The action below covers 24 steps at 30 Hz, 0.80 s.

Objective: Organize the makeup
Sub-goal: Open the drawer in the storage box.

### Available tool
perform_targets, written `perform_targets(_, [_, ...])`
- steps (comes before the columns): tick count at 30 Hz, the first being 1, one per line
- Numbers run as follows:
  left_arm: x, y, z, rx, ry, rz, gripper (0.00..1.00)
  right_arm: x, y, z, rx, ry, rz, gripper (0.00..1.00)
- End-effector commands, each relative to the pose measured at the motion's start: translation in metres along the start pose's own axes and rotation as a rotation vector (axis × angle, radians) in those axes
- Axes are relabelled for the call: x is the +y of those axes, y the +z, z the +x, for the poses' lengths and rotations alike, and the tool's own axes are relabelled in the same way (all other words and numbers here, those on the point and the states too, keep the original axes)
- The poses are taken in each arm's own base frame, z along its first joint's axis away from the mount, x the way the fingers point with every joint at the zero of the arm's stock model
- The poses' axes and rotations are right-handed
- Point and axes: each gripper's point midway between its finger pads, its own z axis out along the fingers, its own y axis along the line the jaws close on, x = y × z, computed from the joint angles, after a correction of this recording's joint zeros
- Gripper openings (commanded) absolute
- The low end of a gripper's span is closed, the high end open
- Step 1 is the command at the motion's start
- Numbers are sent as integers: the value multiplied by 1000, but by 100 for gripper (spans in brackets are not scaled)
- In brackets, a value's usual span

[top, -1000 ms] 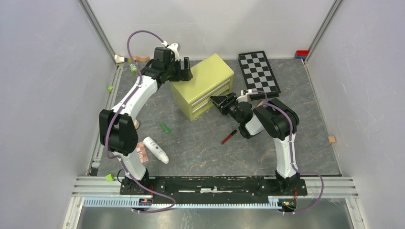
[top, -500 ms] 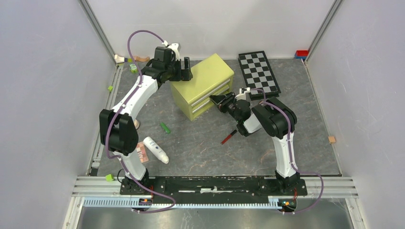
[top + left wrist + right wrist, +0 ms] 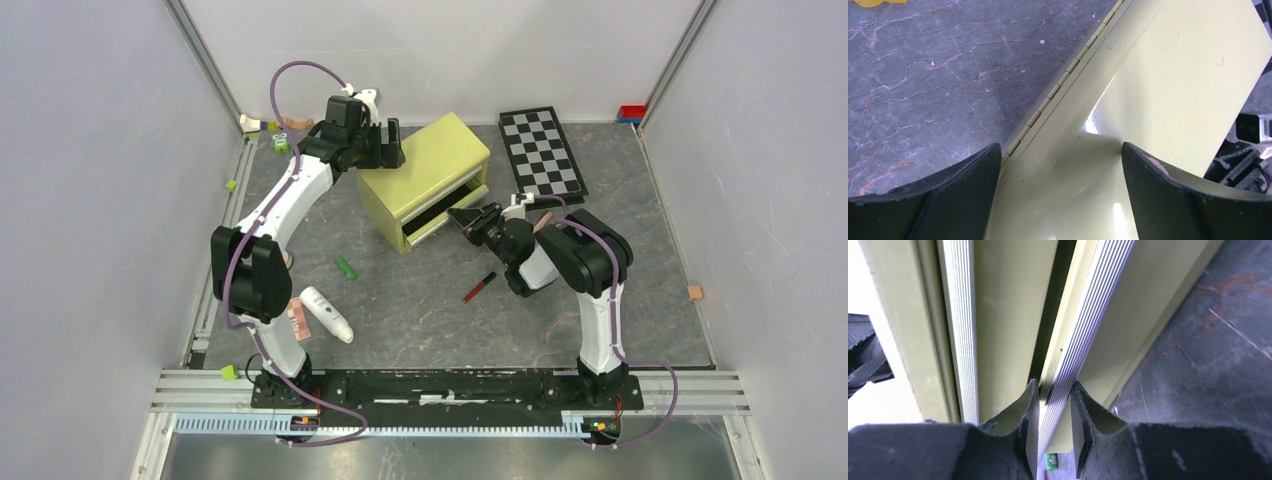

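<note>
A yellow-green drawer box [image 3: 425, 165] stands at the back middle. My left gripper [image 3: 391, 146] is open, its fingers [image 3: 963, 185] astride the box's top near the hinge [image 3: 1048, 97]. My right gripper [image 3: 468, 218] is shut on the ribbed silver handle [image 3: 1073, 355] of the lower drawer [image 3: 437, 222], which stands slightly pulled out with a dark gap above it. On the table lie a red stick [image 3: 479, 287], a white tube [image 3: 327, 313], a dark green piece [image 3: 345, 268] and a pink-brown palette [image 3: 296, 320], partly behind the left arm. A beige bottle [image 3: 252, 123] lies at the back left.
A black-and-white checkerboard [image 3: 543, 150] lies right of the box, close to my right arm. Small green blocks [image 3: 230, 185] sit by the left rail, a red and blue block [image 3: 631, 112] in the back right corner, a tan block [image 3: 694, 293] at the right edge.
My right gripper has drawn back to the right with the handle, and the lower drawer has slid out, showing a dark gap. The left gripper stays on the box top.
</note>
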Motion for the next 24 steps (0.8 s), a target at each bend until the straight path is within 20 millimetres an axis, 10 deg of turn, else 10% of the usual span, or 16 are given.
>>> perform_targets(1, [11, 10, 42, 149, 15, -55, 94, 4, -21, -11, -49, -120, 2, 14])
perform_targets(24, [13, 11, 44, 157, 22, -62, 94, -19, -109, -15, -89, -178, 121, 16])
